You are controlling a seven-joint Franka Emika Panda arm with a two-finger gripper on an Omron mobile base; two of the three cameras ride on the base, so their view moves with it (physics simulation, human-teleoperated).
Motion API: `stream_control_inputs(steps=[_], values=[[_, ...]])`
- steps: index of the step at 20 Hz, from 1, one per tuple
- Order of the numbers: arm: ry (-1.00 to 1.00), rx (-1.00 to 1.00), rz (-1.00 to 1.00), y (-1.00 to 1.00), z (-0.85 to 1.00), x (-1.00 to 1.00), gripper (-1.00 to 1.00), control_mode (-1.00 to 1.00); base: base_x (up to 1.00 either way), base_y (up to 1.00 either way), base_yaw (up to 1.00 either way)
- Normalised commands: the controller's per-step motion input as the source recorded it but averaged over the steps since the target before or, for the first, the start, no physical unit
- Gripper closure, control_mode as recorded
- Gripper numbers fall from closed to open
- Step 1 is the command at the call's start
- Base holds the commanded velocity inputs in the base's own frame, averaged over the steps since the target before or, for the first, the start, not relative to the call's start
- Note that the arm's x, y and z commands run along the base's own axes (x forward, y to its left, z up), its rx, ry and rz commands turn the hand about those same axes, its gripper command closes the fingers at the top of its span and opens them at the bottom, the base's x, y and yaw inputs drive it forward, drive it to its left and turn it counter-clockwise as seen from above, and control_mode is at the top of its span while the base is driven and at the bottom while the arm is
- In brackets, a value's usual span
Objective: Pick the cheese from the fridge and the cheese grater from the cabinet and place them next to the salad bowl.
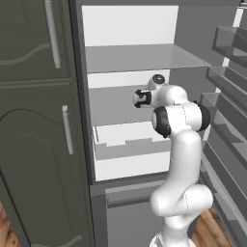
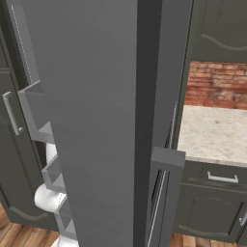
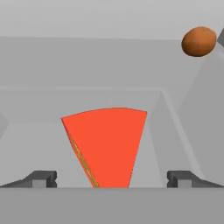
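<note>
I had the fridge [image 1: 130, 62] open before me, its cabinet [image 1: 34, 120] neighbour to the left shut, and the arm reached in at the middle shelf, the gripper [image 1: 141, 98] aimed into the white interior. In the hand view the left fingertip [image 3: 41, 178] and the right one stood spread wide, with the cheese between them, not yet gripped. The cheese [image 3: 105, 146] lay on the shelf directly ahead, its red face toward the camera and a thin yellow edge showing along its left side; it sat centred between the tips but apart from both. A brown egg-like item [image 3: 199, 41] sat farther back to the upper right, well clear. I judged the step to be the approach for the pick. To do it well I would advance straight, keep the wedge centred, bring the fingers alongside its flanks before closing, and avoid pushing it toward the back wall.
</note>
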Motion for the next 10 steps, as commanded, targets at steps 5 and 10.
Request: stream_control_inputs(steps=[5,10], values=[[0.00,0.01,0.00,0.00,-0.08,0.00,-1.00,-1.00,0.00,0.00,0.00],[0.00,0.01,0.00,0.00,-0.11,0.00,-1.00,-1.00,0.00,0.00,0.00]])
